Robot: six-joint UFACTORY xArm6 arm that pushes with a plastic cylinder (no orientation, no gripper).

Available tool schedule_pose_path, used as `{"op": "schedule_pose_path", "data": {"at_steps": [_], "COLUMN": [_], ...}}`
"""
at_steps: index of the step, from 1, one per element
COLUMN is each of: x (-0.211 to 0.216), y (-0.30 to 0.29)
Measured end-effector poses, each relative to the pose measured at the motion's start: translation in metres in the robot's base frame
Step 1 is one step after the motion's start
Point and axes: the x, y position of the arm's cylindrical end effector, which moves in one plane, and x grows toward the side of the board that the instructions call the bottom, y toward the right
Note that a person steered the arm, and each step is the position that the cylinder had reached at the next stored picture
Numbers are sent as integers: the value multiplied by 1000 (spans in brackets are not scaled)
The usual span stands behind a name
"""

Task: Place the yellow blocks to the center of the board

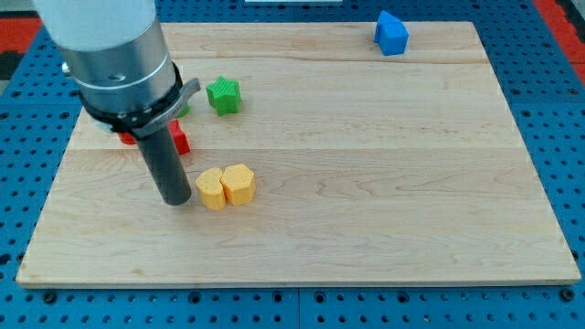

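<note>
Two yellow blocks lie side by side, touching, left of the board's middle: a rounded one (pixel 211 190) and a blocky one (pixel 239 184) on its right. My tip (pixel 175 199) rests on the board just left of the rounded yellow block, a small gap apart. The arm's grey body covers the board's upper left.
A green star-like block (pixel 223 95) lies above the yellow pair. A red block (pixel 178 140) shows partly behind the rod; other blocks there are hidden by the arm. A blue block (pixel 391 33) sits near the board's top edge at the right. The wooden board (pixel 384 183) lies on a blue pegboard.
</note>
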Motion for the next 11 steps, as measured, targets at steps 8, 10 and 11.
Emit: {"op": "schedule_pose_path", "data": {"at_steps": [8,10,11], "x": [36,-12,-13], "y": [245,269,260]}}
